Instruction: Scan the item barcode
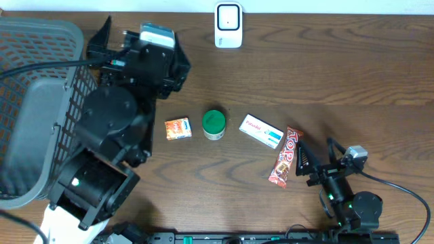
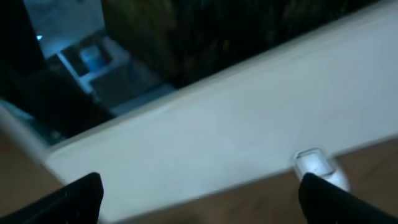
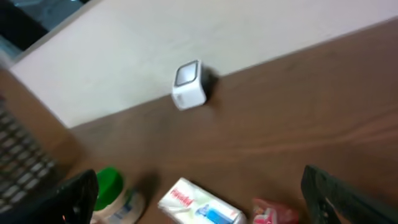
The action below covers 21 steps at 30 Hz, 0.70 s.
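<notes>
The bench [image 1: 352, 74] is dark brown wood with a long grain. Behind its far edge runs a pale, plain wall [image 3: 124, 56]. Above that wall, in the left wrist view, there is only a dark blur with a bluish glint, too smeared to read.

At the left end sits a grey mesh basket [image 1: 20, 41], with the left arm's bulk just beside its right rim. Inside it I see a smoother, paler grey patch. Whether that is the basket's own floor or something lying in it, I cannot tell.

The white scanner [image 1: 228, 26] stands at the far edge, against the wall and well apart from the goods. These lie in a loose row across the middle of the bench. From left to right there is a small orange box [image 1: 178, 128], then a green-lidded jar [image 1: 214, 125] upright just beside it. Next is a white and blue box [image 1: 261, 131] lying flat, and a red snack bar [image 1: 285, 157] lying slanted, its upper end near that box's right corner.

The left claw [image 2: 199, 202] is raised and faces the wall, fingers spread wide with nothing between them. The scanner shows low in its view, near the right-hand finger.

The right claw [image 3: 199, 190] is low at the near right, just beside the snack bar. It too gapes wide and grips nothing.
</notes>
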Each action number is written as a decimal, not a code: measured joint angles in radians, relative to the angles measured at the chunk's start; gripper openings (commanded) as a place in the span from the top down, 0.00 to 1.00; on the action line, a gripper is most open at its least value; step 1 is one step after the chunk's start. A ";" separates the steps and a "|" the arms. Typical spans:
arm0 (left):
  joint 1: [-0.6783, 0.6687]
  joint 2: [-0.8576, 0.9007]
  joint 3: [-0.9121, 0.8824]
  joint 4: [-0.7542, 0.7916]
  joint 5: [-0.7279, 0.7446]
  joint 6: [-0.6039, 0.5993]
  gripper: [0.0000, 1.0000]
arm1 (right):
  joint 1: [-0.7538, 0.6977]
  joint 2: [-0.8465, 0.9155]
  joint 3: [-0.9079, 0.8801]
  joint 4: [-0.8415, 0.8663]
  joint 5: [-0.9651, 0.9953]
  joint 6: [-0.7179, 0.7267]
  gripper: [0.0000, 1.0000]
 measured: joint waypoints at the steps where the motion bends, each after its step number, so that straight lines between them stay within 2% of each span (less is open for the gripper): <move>1: 0.021 0.002 -0.006 -0.022 -0.006 0.016 0.01 | 0.000 0.000 0.022 -0.045 -0.008 0.004 0.01; 4: 0.088 -0.008 -0.014 -0.109 0.033 -0.010 0.01 | 0.000 0.003 0.103 -0.202 0.003 -0.018 0.01; 7: 0.217 -0.061 -0.029 -0.175 0.171 -0.084 0.01 | 0.000 0.006 0.277 -0.335 0.064 -0.072 0.01; 11: 0.354 -0.153 -0.065 -0.159 0.331 -0.173 0.01 | 0.000 0.017 0.547 -0.580 0.201 -0.106 0.01; 15: 0.465 -0.256 -0.168 -0.095 0.469 -0.256 0.01 | 0.000 0.105 0.645 -0.832 0.266 -0.109 0.01; 18: 0.515 -0.337 -0.282 -0.039 0.554 -0.290 0.01 | 0.000 0.248 0.636 -0.898 0.223 -0.077 0.01; 21: 0.545 -0.416 -0.393 -0.008 0.598 -0.305 0.01 | 0.000 0.383 0.632 -0.801 0.076 -0.058 0.01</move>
